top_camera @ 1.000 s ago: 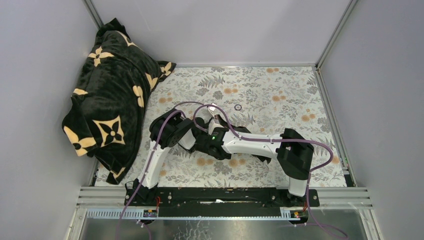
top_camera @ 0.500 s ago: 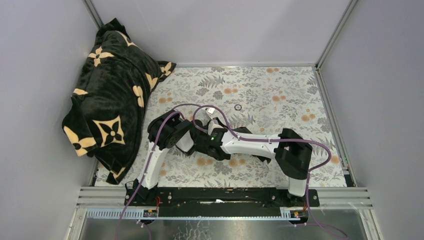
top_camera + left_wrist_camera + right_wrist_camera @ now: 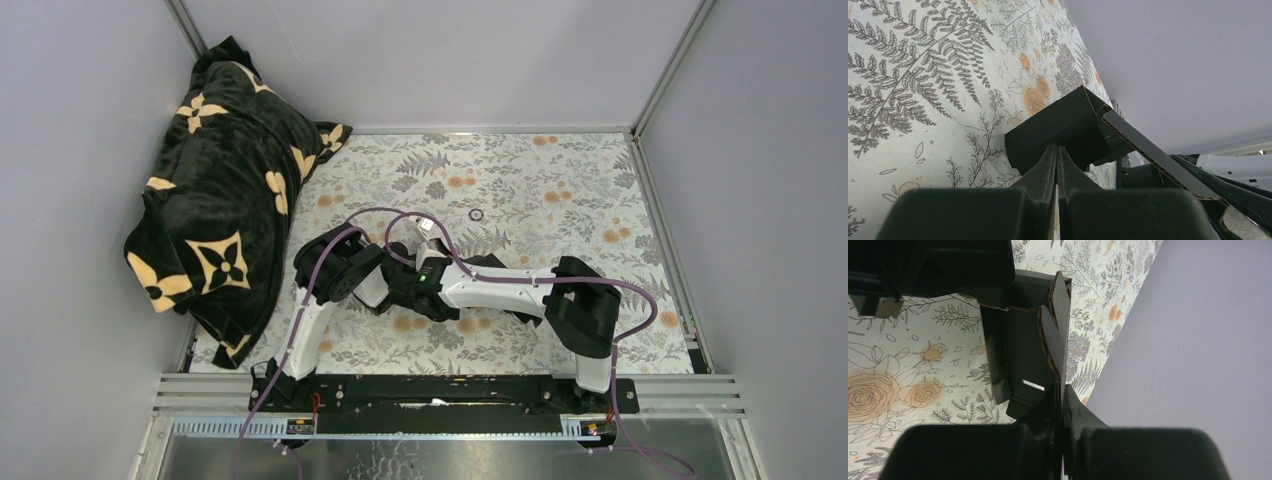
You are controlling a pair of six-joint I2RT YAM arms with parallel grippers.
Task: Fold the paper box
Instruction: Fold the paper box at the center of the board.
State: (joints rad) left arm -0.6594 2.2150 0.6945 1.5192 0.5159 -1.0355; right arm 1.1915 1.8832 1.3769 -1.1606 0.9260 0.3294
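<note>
The paper box [image 3: 1020, 347] is black card, partly shaped into an open trough with corrugated edges showing. In the right wrist view one of its upright walls runs down between my right gripper's [image 3: 1061, 388] closed fingers. In the left wrist view a dark panel of the paper box [image 3: 1055, 127] sits right at the tips of my left gripper [image 3: 1057, 148], whose fingers are pressed together on its edge. From above, both grippers meet at the middle of the table, left gripper [image 3: 388, 272] and right gripper [image 3: 408, 295], and they hide the box.
A black plush blanket with cream flowers [image 3: 225, 200] is heaped at the left wall. A small ring [image 3: 476, 214] lies on the floral tablecloth [image 3: 560, 190] beyond the arms. Grey walls enclose the table on three sides.
The right arm's elbow and forearm have crept slightly left. Both grippers stay shut, but the left one has shifted a little.
</note>
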